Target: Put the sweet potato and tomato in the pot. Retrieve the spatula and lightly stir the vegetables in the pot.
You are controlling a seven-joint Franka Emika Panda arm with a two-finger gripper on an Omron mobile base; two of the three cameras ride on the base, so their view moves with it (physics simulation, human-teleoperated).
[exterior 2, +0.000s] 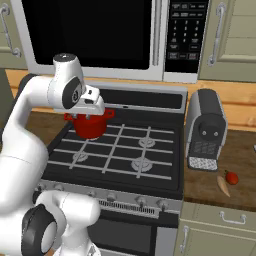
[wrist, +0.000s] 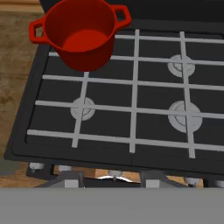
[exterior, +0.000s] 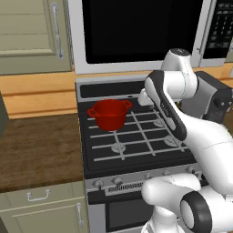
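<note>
**Kitchen range and counters: stock on view**

Kitchen setting, rendered: one black stove (wrist: 131, 92) with four burners under a grey grate, one microwave (exterior 2: 95, 35) mounted above it, wooden counters to either side, pale green cabinet fronts above and below.

Item 1. Pot (exterior: 108, 114), one, glossy red, round and deep, two loop handles at the rim. Stands upright on the rear left burner. From the hand view the inside shows bare red, nothing lying in it.

Item 2. Sweet potato (exterior 2: 223, 186), one, pale tan-orange lump. Lies on the wooden counter right of the stove, in front of the coffee machine (exterior 2: 205, 129), well apart from the pot.

Item 3. Tomato (exterior 2: 231, 177), one, small and red. Lies just beside the sweet potato on the same counter; whether the two touch cannot be told.

Item 4. Coffee machine, one, grey and black, upright on the right counter, next to the stove.

Item 5. Gripper (exterior 2: 95, 106), one, on the white arm. Hangs above the stove near the pot, in front of it as seen from the right base view. Fingers not clearly shown; whether it is parted or clenched cannot be told. Nothing seen between the fingertips in the hand view.
</note>
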